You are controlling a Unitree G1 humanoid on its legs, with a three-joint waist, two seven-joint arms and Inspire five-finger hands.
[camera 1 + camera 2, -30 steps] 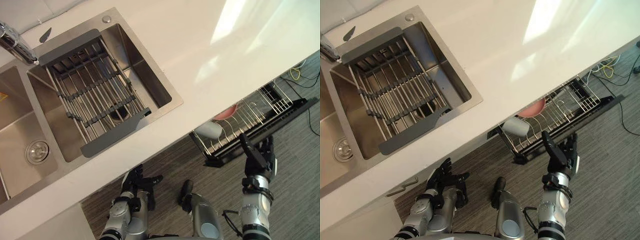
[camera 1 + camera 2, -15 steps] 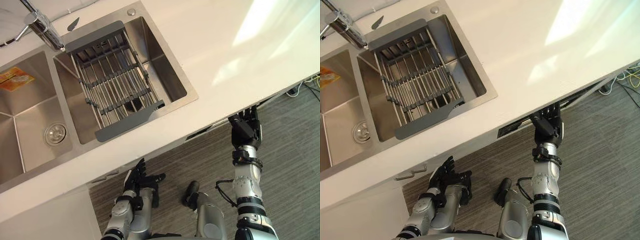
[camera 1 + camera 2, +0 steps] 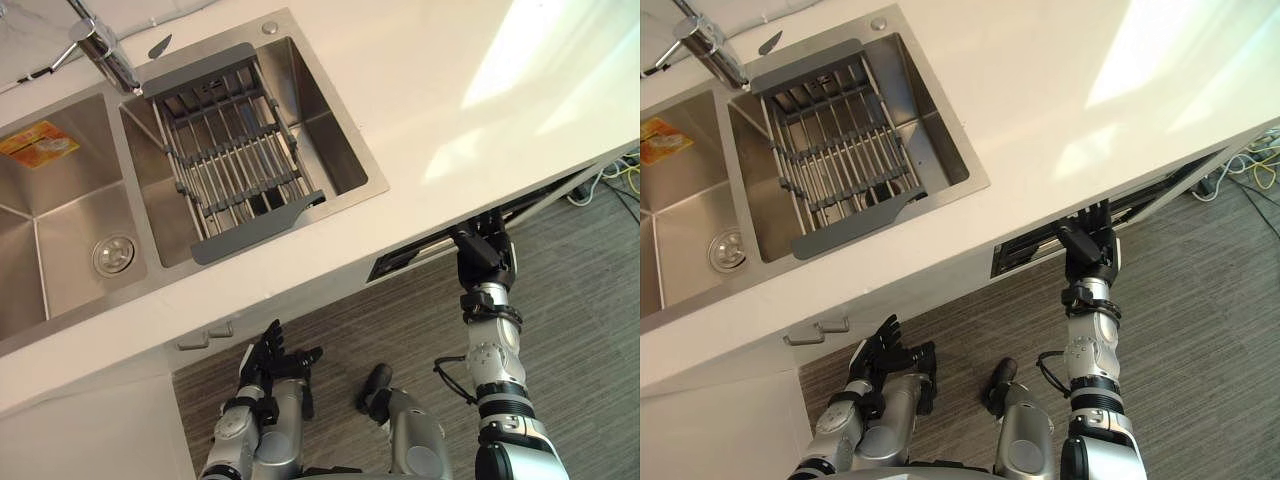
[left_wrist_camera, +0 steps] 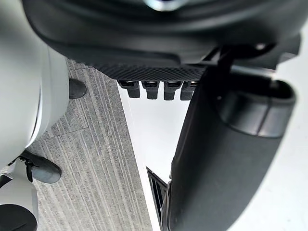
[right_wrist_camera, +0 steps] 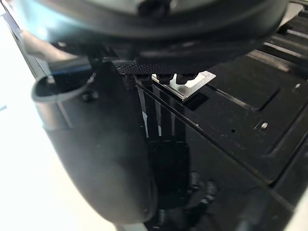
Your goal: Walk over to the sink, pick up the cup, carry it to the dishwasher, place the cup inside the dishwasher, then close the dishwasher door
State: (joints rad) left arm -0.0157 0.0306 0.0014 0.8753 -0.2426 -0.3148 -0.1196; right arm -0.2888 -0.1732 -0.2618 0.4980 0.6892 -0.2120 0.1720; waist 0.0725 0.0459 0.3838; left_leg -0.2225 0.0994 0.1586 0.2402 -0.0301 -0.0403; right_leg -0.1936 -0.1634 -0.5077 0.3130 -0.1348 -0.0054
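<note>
The dishwasher door (image 3: 420, 262) is swung up almost flush under the white countertop (image 3: 430, 110), leaving a narrow dark slit (image 3: 1025, 255). My right hand (image 3: 482, 255) reaches up from the lower right and is open, its straight fingers (image 5: 159, 79) pressed flat on the door's glossy black face (image 5: 231, 125). My left hand (image 3: 270, 362) hangs low in front of the cabinet, open with fingers (image 4: 154, 89) spread and thumb (image 4: 226, 159) out, holding nothing.
A double steel sink (image 3: 60, 230) is set in the countertop at the left, with a grey drying rack (image 3: 235, 165) across its right basin and a faucet (image 3: 100, 50) behind. A cabinet handle (image 3: 205, 335) sits below the counter. Cables (image 3: 620, 175) lie on the floor at right.
The camera has shifted. The dishwasher door, open with its rack and a cup showing a second ago, has swung up under the counter, and my right hand has risen with it.
</note>
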